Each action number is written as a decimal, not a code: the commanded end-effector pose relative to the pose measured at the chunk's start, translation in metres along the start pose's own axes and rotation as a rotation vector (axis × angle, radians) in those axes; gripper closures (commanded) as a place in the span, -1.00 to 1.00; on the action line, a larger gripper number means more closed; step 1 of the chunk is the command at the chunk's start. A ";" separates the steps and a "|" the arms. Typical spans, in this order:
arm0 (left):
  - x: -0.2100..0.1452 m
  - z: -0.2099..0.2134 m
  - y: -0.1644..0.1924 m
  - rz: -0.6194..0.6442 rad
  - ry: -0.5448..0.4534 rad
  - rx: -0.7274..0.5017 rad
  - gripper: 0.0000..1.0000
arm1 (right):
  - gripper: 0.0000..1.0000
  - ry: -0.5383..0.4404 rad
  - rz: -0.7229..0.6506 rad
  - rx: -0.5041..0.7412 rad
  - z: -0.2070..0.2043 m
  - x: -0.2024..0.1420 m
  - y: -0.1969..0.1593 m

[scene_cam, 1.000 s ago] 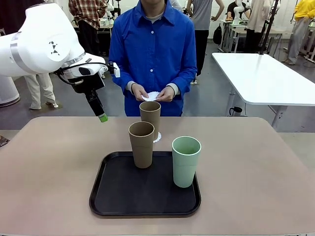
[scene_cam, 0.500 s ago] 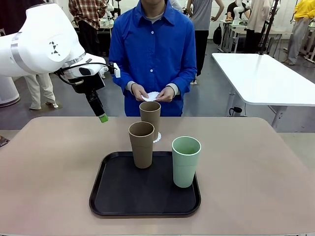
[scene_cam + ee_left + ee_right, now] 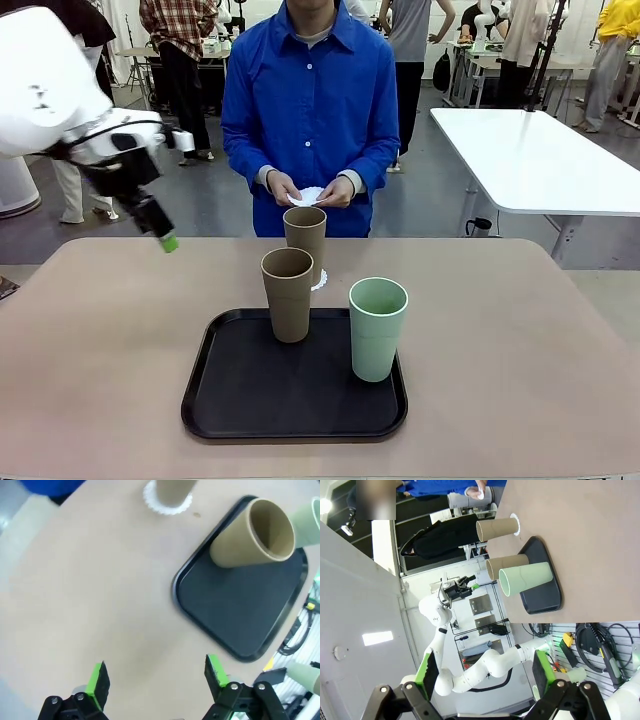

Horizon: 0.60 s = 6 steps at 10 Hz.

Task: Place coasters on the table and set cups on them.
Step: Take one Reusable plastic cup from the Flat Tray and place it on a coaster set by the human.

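far tan cup (image 3: 305, 238) is sitting on a doily (image 3: 321, 279) beyond the tray (image 3: 230, 400), while left gripper (image 3: 156, 677) is moving away to the left and right gripper (image 3: 485, 672) is hovering, fingers apart and empty, seemingly awaiting the person's held doily (image 3: 308, 194) for the near tan cup (image 3: 288, 295).

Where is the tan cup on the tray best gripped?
Probably its upper wall, just below the rim, from the robot's left: the tan cup on the tray stands upright, widest on top, and the mint green cup stands close on its right.
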<state>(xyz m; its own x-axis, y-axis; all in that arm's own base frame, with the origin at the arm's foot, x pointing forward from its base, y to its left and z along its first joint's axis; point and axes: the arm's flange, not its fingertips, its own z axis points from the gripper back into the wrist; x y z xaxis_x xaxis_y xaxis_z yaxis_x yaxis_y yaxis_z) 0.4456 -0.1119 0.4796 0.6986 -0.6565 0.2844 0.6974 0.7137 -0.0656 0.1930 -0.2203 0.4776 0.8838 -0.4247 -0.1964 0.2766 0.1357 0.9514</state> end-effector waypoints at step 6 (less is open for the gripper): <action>-0.106 0.060 0.018 0.307 0.108 0.075 -1.00 | -1.00 0.002 0.005 0.009 0.001 0.000 0.000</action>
<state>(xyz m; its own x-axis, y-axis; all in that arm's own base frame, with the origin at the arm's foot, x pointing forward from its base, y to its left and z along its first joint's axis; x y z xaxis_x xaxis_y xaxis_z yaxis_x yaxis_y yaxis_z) 0.3830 -0.0095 0.5127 0.8838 -0.4411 0.1556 0.4526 0.8906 -0.0459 0.1931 -0.2203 0.4775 0.8837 -0.4247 -0.1966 0.2768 0.1356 0.9513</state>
